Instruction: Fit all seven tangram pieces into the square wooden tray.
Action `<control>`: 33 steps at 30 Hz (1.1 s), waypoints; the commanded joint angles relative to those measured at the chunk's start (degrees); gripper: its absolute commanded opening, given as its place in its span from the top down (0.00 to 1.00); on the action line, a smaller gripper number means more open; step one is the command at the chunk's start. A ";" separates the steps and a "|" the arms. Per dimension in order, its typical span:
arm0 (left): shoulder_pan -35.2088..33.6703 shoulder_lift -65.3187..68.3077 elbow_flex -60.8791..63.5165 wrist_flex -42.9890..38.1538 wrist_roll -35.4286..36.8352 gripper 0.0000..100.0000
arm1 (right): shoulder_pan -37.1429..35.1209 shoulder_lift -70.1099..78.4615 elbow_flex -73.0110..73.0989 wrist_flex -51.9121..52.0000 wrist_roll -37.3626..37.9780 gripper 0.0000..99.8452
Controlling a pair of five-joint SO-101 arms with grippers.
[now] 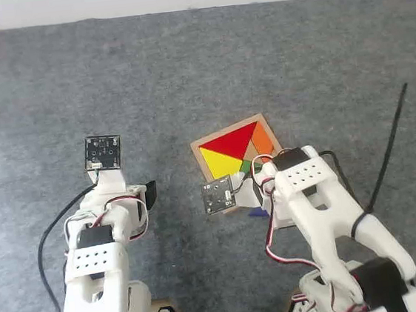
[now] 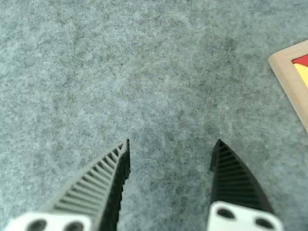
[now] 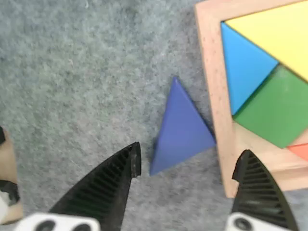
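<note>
Black ribbed fingers of the right gripper stand wide apart above the grey felt mat, holding nothing. Between and just beyond their tips lies the dark blue triangle, flat on the mat outside the tray, one corner right against the outer edge of the wooden rim. Inside the tray next to that rim sit a light blue triangle, a yellow triangle and a green piece, edges meeting. From the high view, a red triangle and an orange piece also lie in the tray, whose near corner is hidden under the right arm. The left gripper hangs over bare mat, well apart from the tray, its fingers likewise spread wide and empty.
</note>
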 commanded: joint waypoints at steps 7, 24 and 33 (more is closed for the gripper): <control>0.18 -0.26 -0.13 -0.97 -0.44 0.73 | -0.40 4.35 -0.44 -0.66 -1.23 0.70; 0.18 -0.35 -0.13 -0.88 -0.44 0.73 | -1.10 2.95 -0.26 9.36 2.99 0.75; 0.18 -0.35 -0.13 -0.88 -0.44 0.73 | -0.75 2.95 -1.14 4.70 -4.48 0.75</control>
